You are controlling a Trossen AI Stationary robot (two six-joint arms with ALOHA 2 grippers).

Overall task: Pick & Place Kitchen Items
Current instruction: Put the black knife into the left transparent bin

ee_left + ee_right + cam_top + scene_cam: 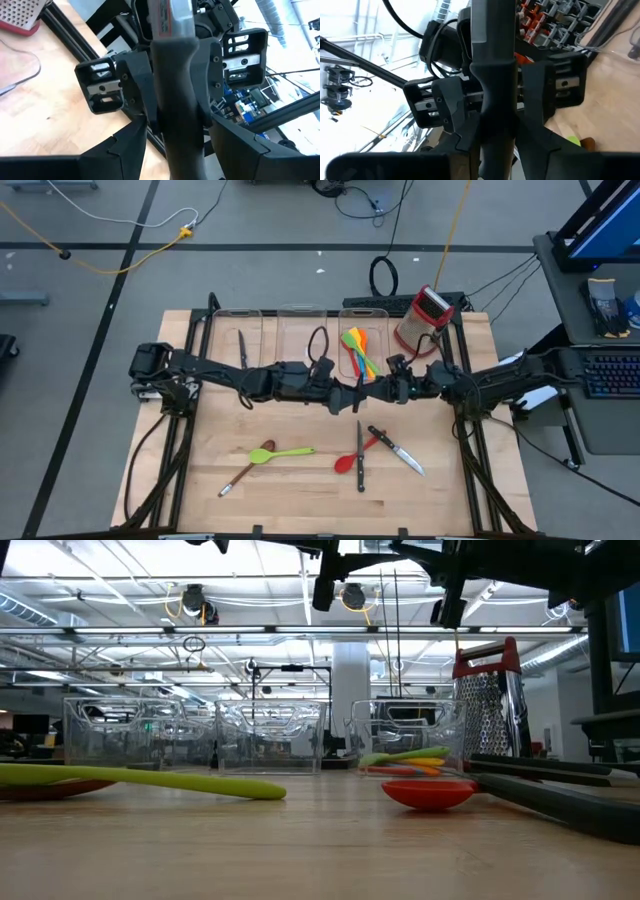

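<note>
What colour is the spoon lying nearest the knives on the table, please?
Red; the spoon shows best in the low view, beside the knives.

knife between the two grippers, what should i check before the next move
1. Left gripper on the knife: not yet, its fingers flank the black handle but are still part open.
2. Right gripper on the same knife: ok, its fingers flank the handle too.
3. Knife off the table: ok, both grippers meet in the air above it.
4. Which way the blade points: cannot tell.
5. Left bin free to take it: ok, only a second knife lies in it.
</note>
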